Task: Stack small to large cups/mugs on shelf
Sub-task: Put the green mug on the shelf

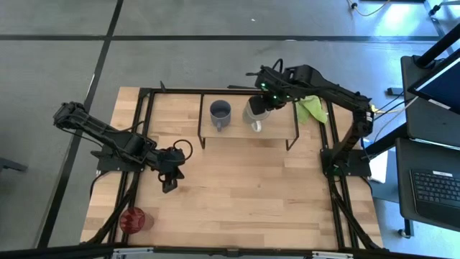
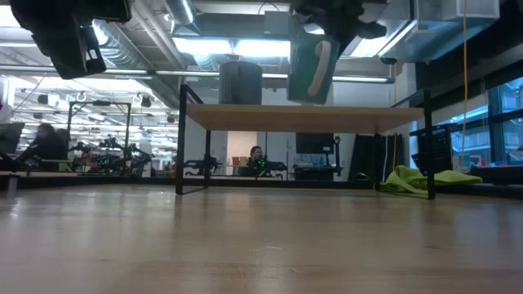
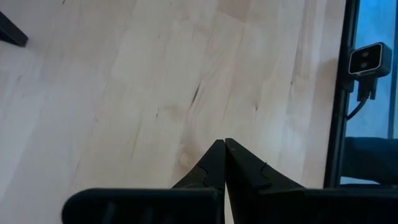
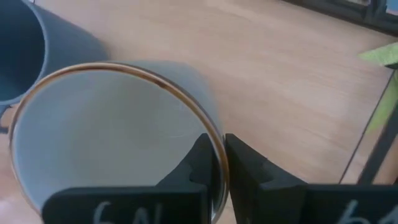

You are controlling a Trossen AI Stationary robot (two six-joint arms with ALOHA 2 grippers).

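**White mug held above the shelf**

Right pincer point(image 4: 214, 163) pinched the rim of the white mug point(image 1: 255, 114), holding it above the shelf point(image 1: 248, 133) beside the dark grey mug point(image 1: 221, 113), which sat there already. The left pincer point(image 3: 224, 155) was shut and empty over the worktop point(image 1: 251, 194). The red tumbler point(image 1: 134, 219) waited far off at the worktop's near corner. It looked see-through and tall. The shelf was pale, smooth wood on thin wire legs.
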